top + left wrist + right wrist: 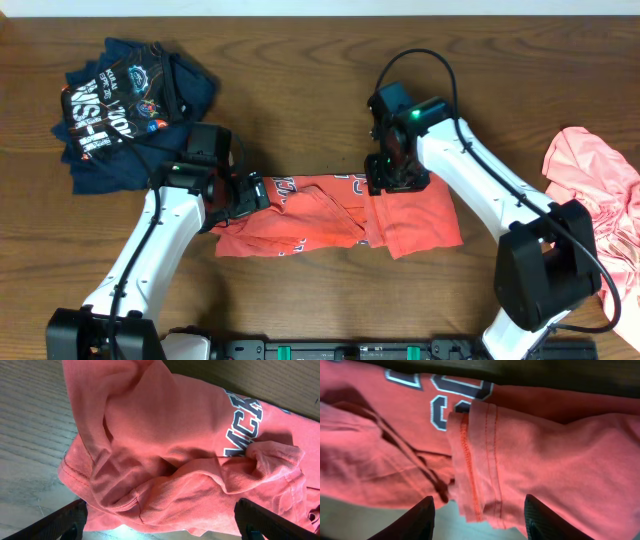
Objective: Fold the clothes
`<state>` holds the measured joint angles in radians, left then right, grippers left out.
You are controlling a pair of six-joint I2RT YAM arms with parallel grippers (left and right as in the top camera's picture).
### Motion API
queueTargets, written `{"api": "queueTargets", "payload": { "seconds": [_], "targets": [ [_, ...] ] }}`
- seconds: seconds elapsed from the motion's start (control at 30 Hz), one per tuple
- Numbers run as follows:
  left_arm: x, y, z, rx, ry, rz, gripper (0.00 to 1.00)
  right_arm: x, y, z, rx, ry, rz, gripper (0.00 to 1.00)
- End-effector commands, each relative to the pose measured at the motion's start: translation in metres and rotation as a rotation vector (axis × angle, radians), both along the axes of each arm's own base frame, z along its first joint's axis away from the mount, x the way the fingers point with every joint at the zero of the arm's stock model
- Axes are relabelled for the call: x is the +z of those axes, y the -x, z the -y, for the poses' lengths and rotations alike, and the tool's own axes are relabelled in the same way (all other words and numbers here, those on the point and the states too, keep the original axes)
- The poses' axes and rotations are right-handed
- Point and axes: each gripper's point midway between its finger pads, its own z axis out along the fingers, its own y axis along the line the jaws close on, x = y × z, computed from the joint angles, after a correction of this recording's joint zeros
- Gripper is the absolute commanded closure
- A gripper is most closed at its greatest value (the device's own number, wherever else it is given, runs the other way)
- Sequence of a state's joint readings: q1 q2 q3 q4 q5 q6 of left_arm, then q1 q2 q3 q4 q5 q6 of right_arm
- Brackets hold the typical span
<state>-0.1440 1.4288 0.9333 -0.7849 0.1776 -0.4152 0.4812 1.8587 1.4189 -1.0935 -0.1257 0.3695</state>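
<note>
A coral-red T-shirt (pixel 420 215) with navy-and-white lettering lies crumpled across the table's middle. My left gripper (pixel 250 195) is open over its left end; the left wrist view shows bunched cloth (pixel 165 455) between the spread fingers (pixel 160 525). My right gripper (pixel 392 178) is open over the shirt's upper middle; the right wrist view shows a stitched hem (pixel 475 460) between its fingers (pixel 479 517). A salmon-pink shirt (pixel 597 195) lies bunched at the right edge.
A navy printed T-shirt (pixel 125 110) lies crumpled at the back left. The brown wooden table (pixel 300 90) shows bare behind the shirts. A dark rail (pixel 400 350) runs along the front edge.
</note>
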Motion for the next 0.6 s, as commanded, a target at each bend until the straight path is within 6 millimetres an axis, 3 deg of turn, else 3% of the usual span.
{"api": "queueTargets", "payload": {
  "seconds": [0.0,0.23,0.4,0.47,0.57],
  "targets": [
    [0.005,-0.005,0.000,0.007,0.005,0.013,0.05,-0.021,0.005,0.004,-0.023,0.073,-0.007,0.44],
    [0.005,-0.005,0.000,0.007,0.005,0.013,0.05,-0.038,0.000,-0.010,0.000,0.062,0.032,0.45],
    [0.005,-0.005,0.000,0.007,0.005,0.013,0.05,-0.044,-0.002,-0.006,-0.017,0.109,0.053,0.45],
    [0.005,-0.005,0.000,0.007,0.005,0.013,0.05,-0.047,-0.002,-0.006,-0.018,0.116,0.052,0.48],
    [0.005,-0.005,0.000,0.007,0.005,0.013,0.05,-0.051,-0.003,-0.006,-0.022,0.117,0.050,0.62]
  ]
}}
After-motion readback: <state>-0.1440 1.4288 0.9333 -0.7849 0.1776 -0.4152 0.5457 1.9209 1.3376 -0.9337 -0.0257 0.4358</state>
